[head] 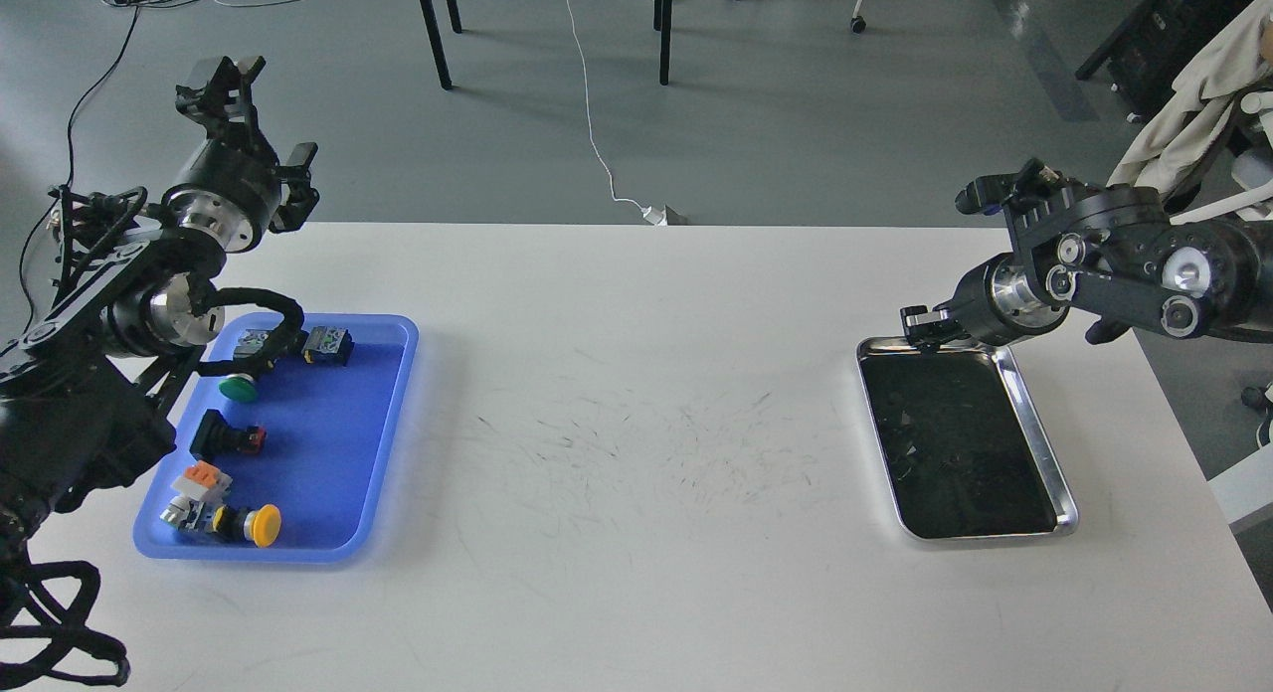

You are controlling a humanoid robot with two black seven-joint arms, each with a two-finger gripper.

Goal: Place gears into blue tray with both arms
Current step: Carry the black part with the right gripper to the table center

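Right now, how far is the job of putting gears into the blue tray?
Done: cannot confirm; the blue tray shows only push-button switches, no gear I can tell. In hand: nothing visible; the left end effector is raised, the right end effector sits at the steel tray rim. Left: apparently everything.

blue tray (393, 424) left on table (636, 473) | switches (239, 523) in it | steel tray (1034, 424) right, well apart
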